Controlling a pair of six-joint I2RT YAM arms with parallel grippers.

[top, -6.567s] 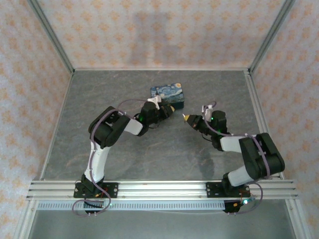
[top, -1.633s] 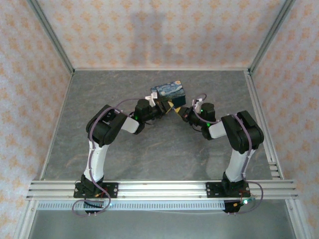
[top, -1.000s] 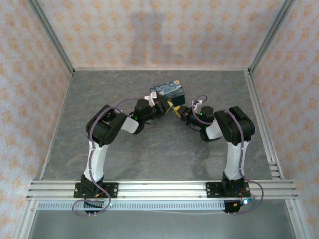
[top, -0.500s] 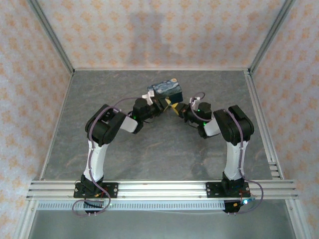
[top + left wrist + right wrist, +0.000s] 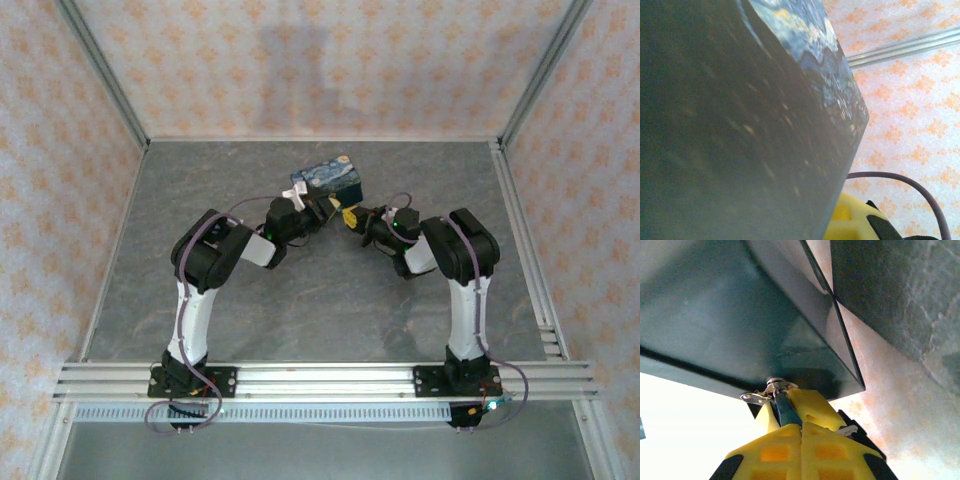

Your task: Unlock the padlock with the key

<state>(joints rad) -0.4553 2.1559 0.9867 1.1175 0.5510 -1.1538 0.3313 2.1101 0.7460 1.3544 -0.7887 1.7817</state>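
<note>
Insertion step: left gripper (image 5: 312,208) clamped on padlock (image 5: 330,178), right gripper (image 5: 801,427) pinching key (image 5: 785,410), tip at lock (image 5: 774,385); next, probably let go of the turned key.

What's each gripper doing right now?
Left gripper: jaws closed, apparently pinching the padlock at the starry tin's near edge.
Right gripper: jaws closed on the key, its tip in the padlock.

Both arms reach inward, left end effector (image 5: 322,207) and right end effector (image 5: 351,217) clamped.
</note>
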